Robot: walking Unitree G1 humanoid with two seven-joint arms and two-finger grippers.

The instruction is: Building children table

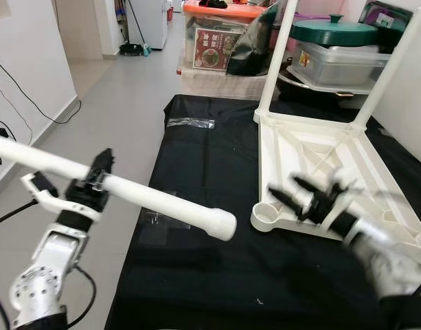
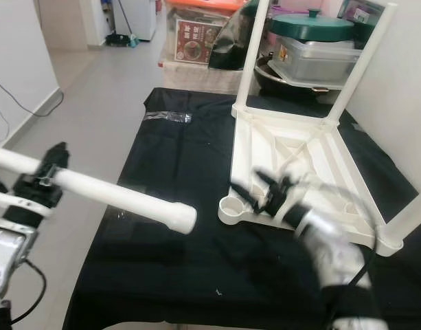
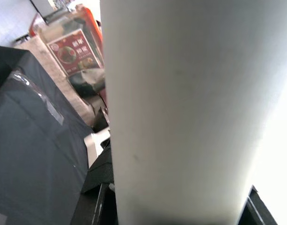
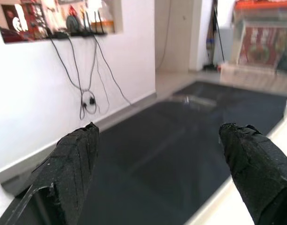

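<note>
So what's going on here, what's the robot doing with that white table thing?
It is putting together a small white table. The tabletop lies upside down on a black cloth, with two legs already standing in its far corners. The left hand is shut on another white leg, held out over the cloth with its end aimed toward the empty corner socket. The right hand, open and blurred, is just above that near edge.

Home hallway, storage boxes [image 1: 217, 34]
</note>
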